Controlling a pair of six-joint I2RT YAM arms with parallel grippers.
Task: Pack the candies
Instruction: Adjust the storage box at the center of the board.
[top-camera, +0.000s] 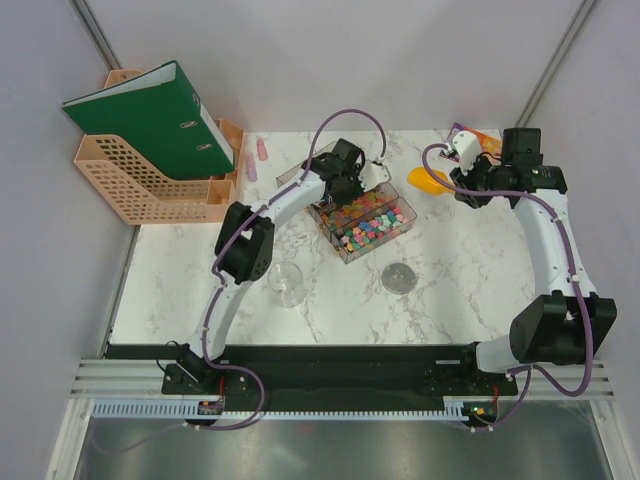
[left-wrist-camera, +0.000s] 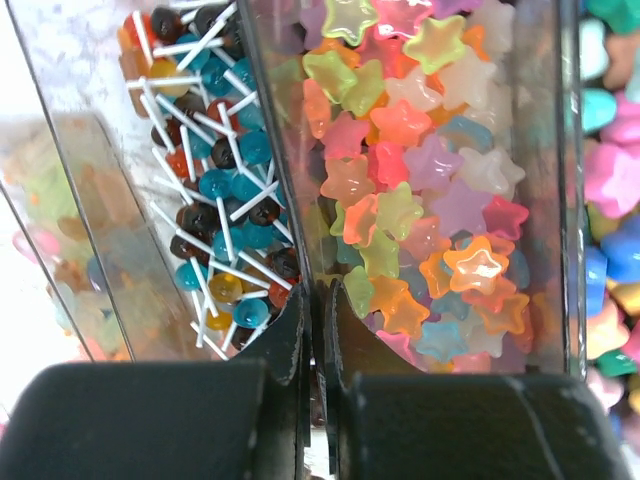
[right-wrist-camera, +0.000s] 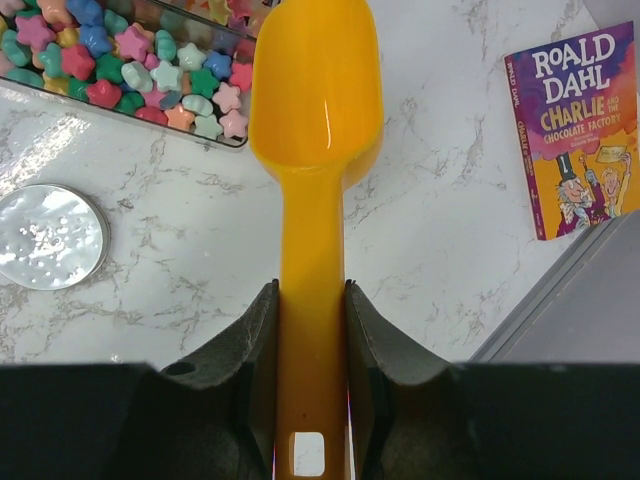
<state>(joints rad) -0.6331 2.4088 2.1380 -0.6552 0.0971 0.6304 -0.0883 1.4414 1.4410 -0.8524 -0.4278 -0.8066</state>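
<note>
Candies, multicoloured, fill a clear box mid-table, near a cup and a lid. Left wrist: star sweets beside lollipops; the left gripper pinches the divider. Right wrist: the right gripper clamps an orange scoop near the box.

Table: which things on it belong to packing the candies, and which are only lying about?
For the job: candies, clear box, cup, round lid, orange scoop in the right hand.
Lying about: green binder, paper tray, book.
</note>
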